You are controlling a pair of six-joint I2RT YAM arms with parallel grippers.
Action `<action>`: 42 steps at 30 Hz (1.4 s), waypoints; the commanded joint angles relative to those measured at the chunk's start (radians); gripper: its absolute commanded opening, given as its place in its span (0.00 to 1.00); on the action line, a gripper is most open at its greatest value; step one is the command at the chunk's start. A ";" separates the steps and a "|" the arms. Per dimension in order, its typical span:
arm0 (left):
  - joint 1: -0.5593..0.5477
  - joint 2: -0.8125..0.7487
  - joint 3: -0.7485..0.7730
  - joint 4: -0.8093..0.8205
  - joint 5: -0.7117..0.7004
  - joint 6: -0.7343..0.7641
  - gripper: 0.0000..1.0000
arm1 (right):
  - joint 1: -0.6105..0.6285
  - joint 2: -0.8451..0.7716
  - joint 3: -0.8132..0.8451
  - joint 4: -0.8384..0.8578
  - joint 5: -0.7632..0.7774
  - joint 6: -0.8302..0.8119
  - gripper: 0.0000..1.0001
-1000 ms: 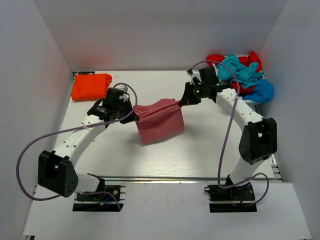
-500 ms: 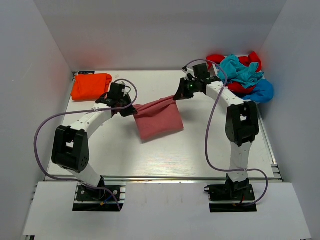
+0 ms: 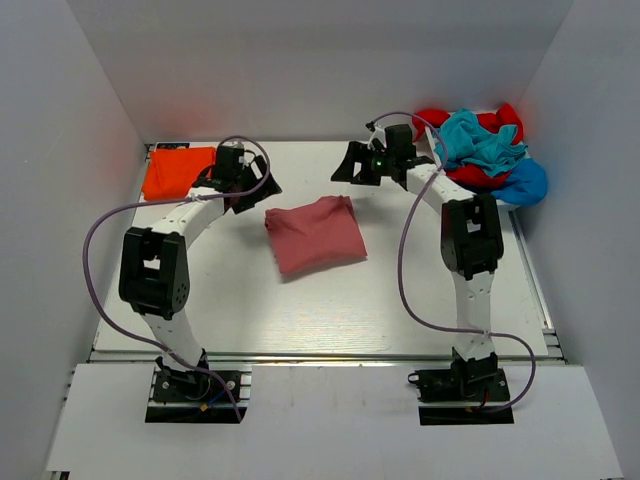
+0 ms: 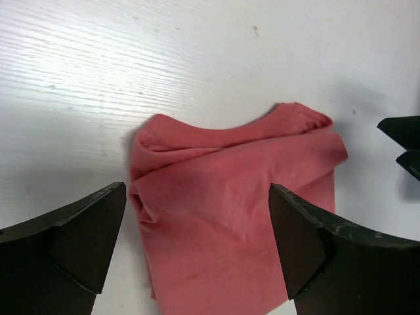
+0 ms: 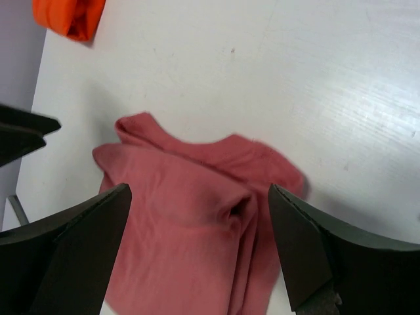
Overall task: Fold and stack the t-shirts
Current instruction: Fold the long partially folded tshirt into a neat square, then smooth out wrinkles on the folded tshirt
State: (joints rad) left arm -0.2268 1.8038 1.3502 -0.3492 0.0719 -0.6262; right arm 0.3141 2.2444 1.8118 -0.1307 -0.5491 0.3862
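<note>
The dusty pink-red t-shirt point(image 3: 315, 235) lies folded in a rough square on the white table, free of both grippers. My left gripper point(image 3: 262, 187) hangs open above and behind its far-left corner. My right gripper point(image 3: 345, 168) hangs open behind its far-right corner. From the left wrist the shirt point(image 4: 236, 216) shows below the open gripper point(image 4: 197, 190), with a rolled edge at its left. From the right wrist the shirt point(image 5: 184, 216) shows under the open gripper point(image 5: 199, 190). A folded orange t-shirt point(image 3: 178, 172) rests at the far left.
A heap of red, teal and blue t-shirts point(image 3: 480, 150) is piled in the far right corner. White walls enclose the table on three sides. The orange t-shirt point(image 5: 69, 16) appears at the top left of the right wrist view.
Both grippers opened and let go of the pink-red shirt, then drew back toward the far side. The shirt dropped flat onto the table.
</note>
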 commanded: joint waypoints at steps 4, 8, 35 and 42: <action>-0.036 -0.064 -0.092 0.131 0.254 0.094 1.00 | 0.013 -0.233 -0.218 0.094 -0.080 -0.046 0.90; -0.036 -0.064 -0.129 0.084 0.206 0.114 1.00 | 0.022 -0.276 -0.310 0.050 -0.111 -0.108 0.90; -0.036 0.031 -0.244 0.375 0.089 0.303 0.00 | 0.089 -0.077 -0.203 0.183 0.092 -0.451 0.60; -0.036 0.022 -0.244 0.403 0.117 0.303 0.00 | 0.091 -0.031 -0.158 0.166 0.074 -0.432 0.56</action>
State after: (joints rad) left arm -0.2638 1.8530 1.0767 0.0132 0.1623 -0.3298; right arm 0.4034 2.1937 1.6085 -0.0017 -0.4397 -0.0551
